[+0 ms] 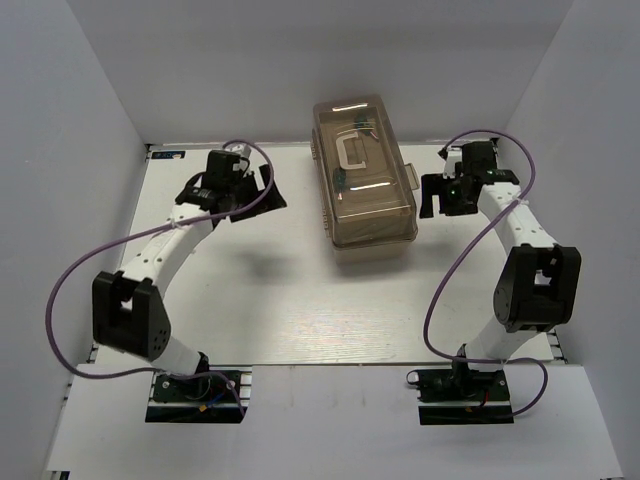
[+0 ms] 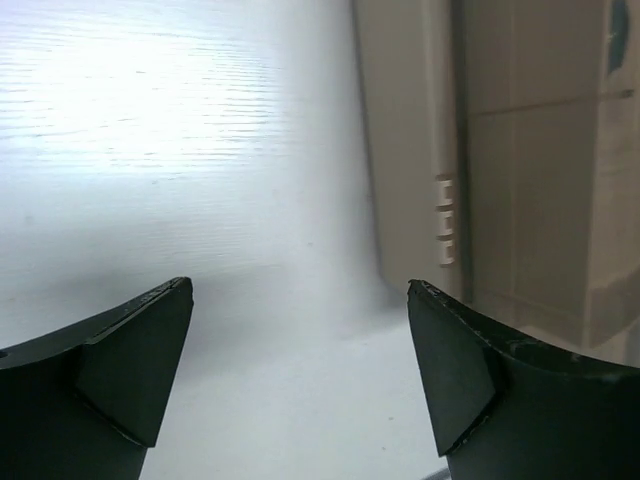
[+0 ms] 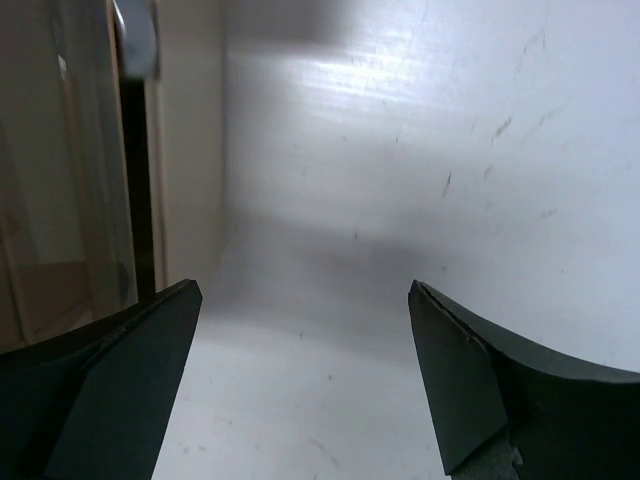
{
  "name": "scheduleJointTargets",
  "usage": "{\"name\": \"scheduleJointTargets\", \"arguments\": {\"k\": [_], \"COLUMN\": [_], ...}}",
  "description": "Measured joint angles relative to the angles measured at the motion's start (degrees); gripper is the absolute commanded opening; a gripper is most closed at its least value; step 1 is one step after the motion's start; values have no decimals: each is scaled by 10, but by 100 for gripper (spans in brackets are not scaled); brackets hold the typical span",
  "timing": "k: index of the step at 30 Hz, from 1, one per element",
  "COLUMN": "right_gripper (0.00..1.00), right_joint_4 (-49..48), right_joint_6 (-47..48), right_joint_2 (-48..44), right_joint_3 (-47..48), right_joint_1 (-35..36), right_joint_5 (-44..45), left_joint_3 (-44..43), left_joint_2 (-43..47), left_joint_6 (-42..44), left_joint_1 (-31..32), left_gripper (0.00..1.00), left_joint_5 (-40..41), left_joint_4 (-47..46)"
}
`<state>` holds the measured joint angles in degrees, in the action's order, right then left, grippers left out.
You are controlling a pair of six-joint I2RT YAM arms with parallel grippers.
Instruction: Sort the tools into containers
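While closed toolbox [image 1: 364, 180] sits between them, left pincer [image 2: 300, 295] and right pincer [image 3: 305, 295] gape wide, empty.

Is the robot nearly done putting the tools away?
Probably yes. Done: no tools lie loose on the table, and the toolbox has its brown lid down, with dim shapes showing through it. In hand: nothing; the left gripper and right gripper are open and empty, one each side of the box. Left: nothing visible, though how the tools are sorted inside cannot be seen.
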<state>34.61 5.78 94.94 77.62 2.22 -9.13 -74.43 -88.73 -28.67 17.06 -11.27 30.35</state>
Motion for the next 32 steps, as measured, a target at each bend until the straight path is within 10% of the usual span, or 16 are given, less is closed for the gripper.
{"name": "scheduleJointTargets", "arguments": {"k": [32], "right_gripper": [90], "right_joint_4": [83], "right_joint_6": [13], "right_joint_2": [-139], "right_joint_3": [-70], "right_joint_1": [-3], "right_joint_5": [-80], "left_joint_3": [176], "left_joint_2": [234], "left_joint_6": [70], "left_joint_1": [-3], "left_gripper": [100], "left_joint_5": [83], "left_joint_4": [-30]}}
